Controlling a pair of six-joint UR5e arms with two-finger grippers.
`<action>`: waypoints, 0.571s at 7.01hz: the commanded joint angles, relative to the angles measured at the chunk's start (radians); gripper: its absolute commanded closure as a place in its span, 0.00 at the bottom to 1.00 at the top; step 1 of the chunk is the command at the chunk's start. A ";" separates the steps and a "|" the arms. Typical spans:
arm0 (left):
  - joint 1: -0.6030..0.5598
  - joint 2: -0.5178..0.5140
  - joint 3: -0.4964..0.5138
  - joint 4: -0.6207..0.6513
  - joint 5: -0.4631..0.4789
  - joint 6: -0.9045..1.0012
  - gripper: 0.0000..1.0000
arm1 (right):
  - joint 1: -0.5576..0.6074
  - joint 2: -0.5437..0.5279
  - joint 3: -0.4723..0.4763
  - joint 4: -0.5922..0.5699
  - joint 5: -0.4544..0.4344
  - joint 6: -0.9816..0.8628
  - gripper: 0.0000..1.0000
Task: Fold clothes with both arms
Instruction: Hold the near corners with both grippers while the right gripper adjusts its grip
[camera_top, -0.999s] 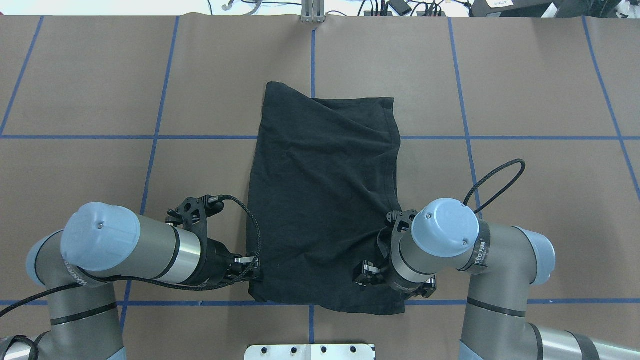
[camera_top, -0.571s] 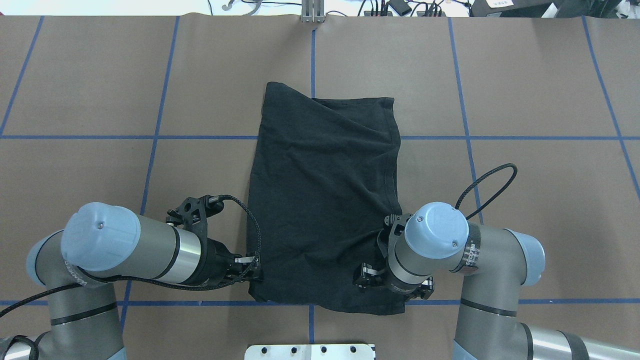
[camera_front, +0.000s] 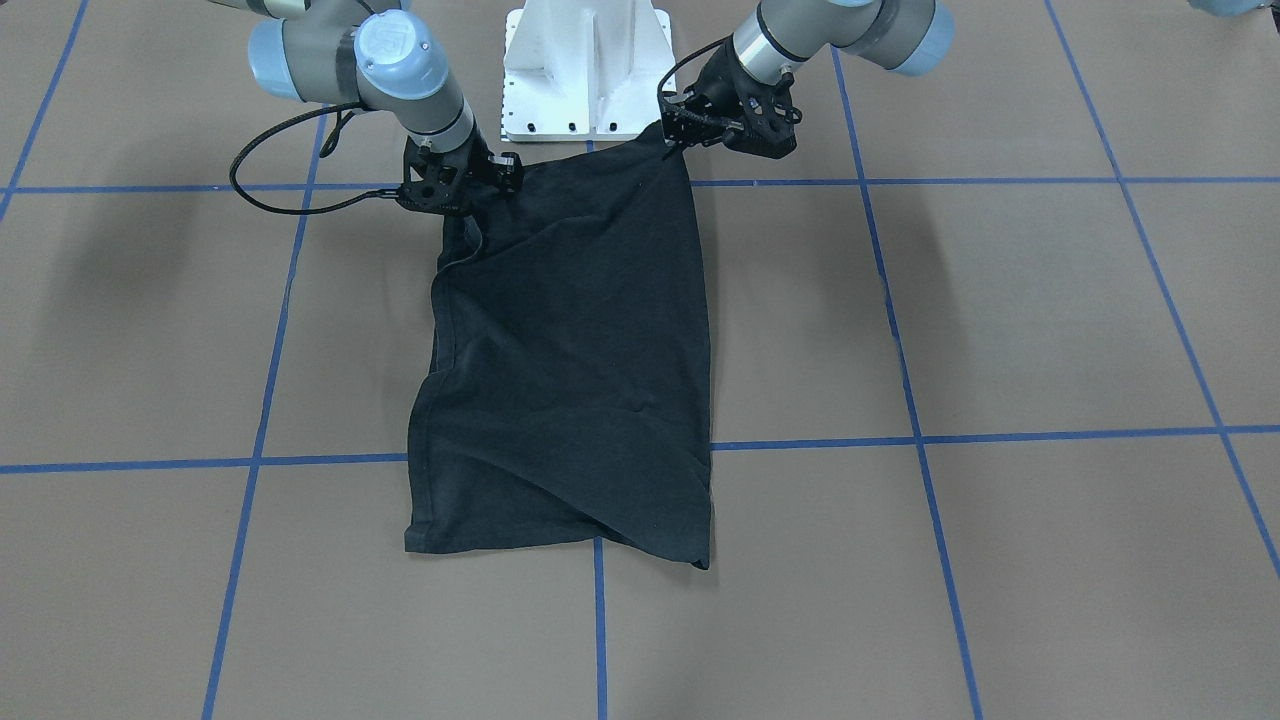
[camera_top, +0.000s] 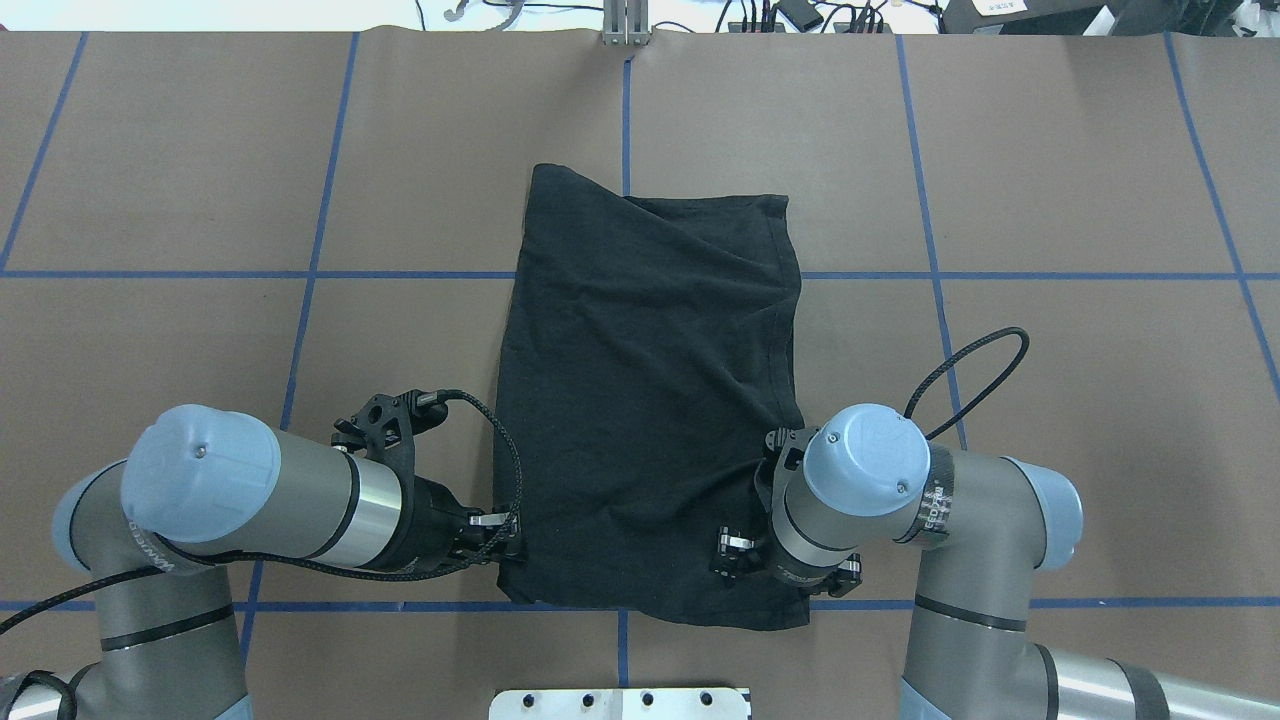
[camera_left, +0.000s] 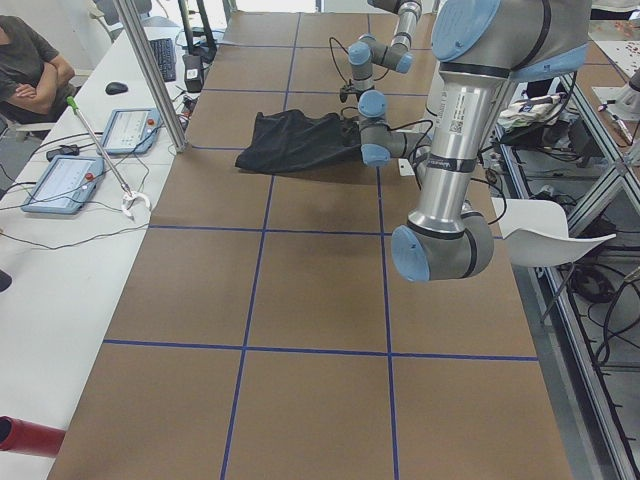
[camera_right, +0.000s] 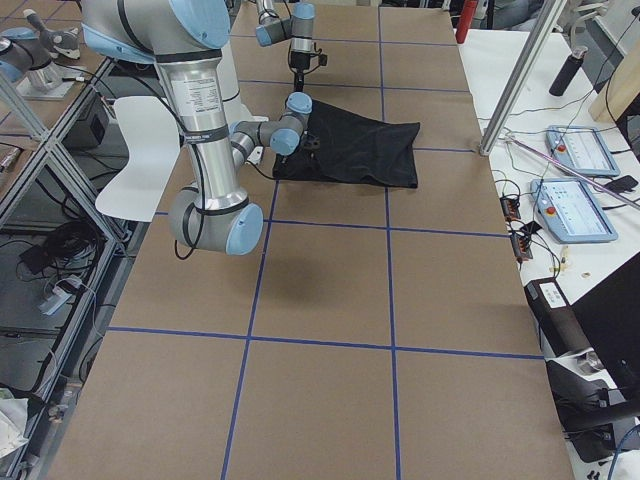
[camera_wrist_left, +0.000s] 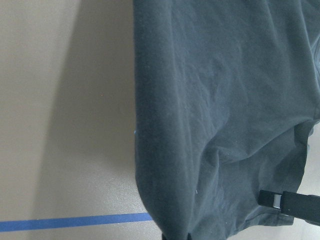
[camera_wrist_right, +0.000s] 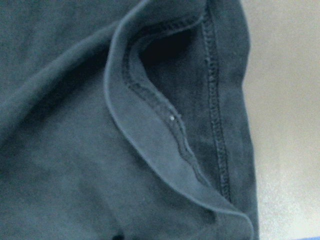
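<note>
The black T-shirt (camera_top: 650, 400) lies folded into a long rectangle in the table's middle, also seen in the front view (camera_front: 570, 380). Its graphic and logo are hidden. My left gripper (camera_top: 510, 545) is shut on the shirt's near left corner, which rises to it in the front view (camera_front: 672, 133). My right gripper (camera_front: 487, 180) is open at the near right edge. In the overhead view it is hidden under its wrist (camera_top: 865, 460). The near edge hangs slightly raised between both grippers. The right wrist view shows the hem (camera_wrist_right: 215, 100) up close.
The white base plate (camera_top: 620, 700) sits at the table's near edge, just in front of the shirt. Blue tape lines (camera_top: 300, 275) cross the brown table. A side bench with tablets (camera_left: 65, 180), a metal post (camera_left: 150, 70) and a seated person (camera_left: 30, 60) lies beyond the far edge.
My right arm has lowered a little. The left arm has not moved.
</note>
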 joint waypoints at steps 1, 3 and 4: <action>0.000 0.002 0.000 0.000 0.000 0.000 1.00 | -0.001 0.001 -0.002 0.000 0.000 -0.001 0.86; -0.002 0.000 -0.003 0.002 0.000 0.000 1.00 | -0.004 0.002 0.003 0.000 -0.037 0.011 1.00; -0.002 0.000 -0.006 0.002 0.000 0.000 1.00 | -0.003 0.010 0.004 0.000 -0.042 0.087 1.00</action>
